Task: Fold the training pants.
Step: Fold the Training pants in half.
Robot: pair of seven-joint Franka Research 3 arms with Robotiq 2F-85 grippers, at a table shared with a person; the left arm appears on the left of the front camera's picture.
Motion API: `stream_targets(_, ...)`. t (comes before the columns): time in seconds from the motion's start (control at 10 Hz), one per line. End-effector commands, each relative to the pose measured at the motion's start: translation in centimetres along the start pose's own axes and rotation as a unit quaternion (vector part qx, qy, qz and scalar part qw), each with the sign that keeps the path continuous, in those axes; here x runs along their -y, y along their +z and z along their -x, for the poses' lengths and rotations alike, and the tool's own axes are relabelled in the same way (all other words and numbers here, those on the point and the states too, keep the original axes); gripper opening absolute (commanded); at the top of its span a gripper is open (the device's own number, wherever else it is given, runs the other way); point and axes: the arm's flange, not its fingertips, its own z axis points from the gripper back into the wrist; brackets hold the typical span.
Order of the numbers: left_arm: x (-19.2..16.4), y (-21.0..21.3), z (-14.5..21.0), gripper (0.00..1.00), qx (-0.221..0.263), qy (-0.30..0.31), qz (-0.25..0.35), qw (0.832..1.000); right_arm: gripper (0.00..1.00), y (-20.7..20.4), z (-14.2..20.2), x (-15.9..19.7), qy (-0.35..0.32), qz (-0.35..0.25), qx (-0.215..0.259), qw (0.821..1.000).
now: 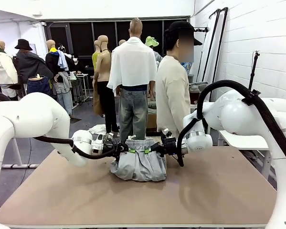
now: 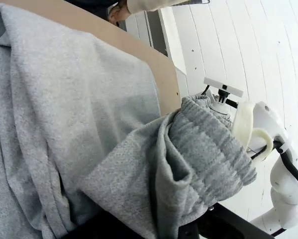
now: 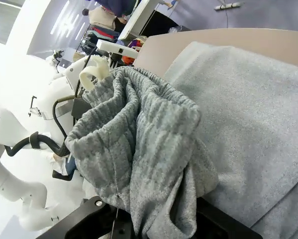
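On a brown table [image 1: 205,191] in a room with white brick walls, the front view shows a person [image 1: 174,90] standing at the far edge while the left gripper [image 1: 129,150] and right gripper [image 1: 150,150] each pinch the waistband of the training pants [image 1: 139,166], which hang bunched between them onto the tabletop near its far edge. From the left wrist, grey cloth [image 2: 64,124] spreads over the table and the gathered waistband [image 2: 208,149] rises from the clamped fingers. From the right wrist, the ribbed waistband [image 3: 134,144] is gripped the same way, the rest lying flat.
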Motion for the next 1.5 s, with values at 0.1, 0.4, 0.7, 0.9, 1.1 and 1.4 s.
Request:
stream_targets(0.1, -0.8, 2.4, -1.8, 0.00, 0.023, 0.017, -0.037, 0.999, 0.07, 2.3, -1.0, 1.2, -0.023, 0.036, 0.006, 0.999)
stream_targets(0.4, -0.7, 3.2, -1.5, 0.55, 0.034, 0.024, -0.044, 0.998, 0.67, 3.2, -0.9, 1.5, -0.044, 0.050, 0.013, 0.998)
stream_targets(0.7, 0.5, 5.2, -0.3, 1.00, 0.053, 0.018, -0.045, 0.997, 1.00, 5.0, -0.8, 0.9, -0.045, 0.065, 0.018, 0.997)
stream_targets(0.9, 1.3, 6.8, 1.1, 1.00, 0.066, 0.014, -0.042, 0.997, 1.00, 6.0, -1.0, 0.3, -0.040, 0.071, 0.020, 0.996)
stream_targets(1.1, 1.9, 8.7, 2.8, 1.00, 0.074, 0.016, -0.050, 0.996, 1.00, 7.5, -0.9, -0.6, -0.034, 0.083, 0.026, 0.996)
stream_targets(1.4, 3.1, 12.2, 3.8, 1.00, 0.114, -0.007, -0.077, 0.990, 1.00, 9.4, -1.5, -2.7, -0.006, 0.102, 0.040, 0.994)
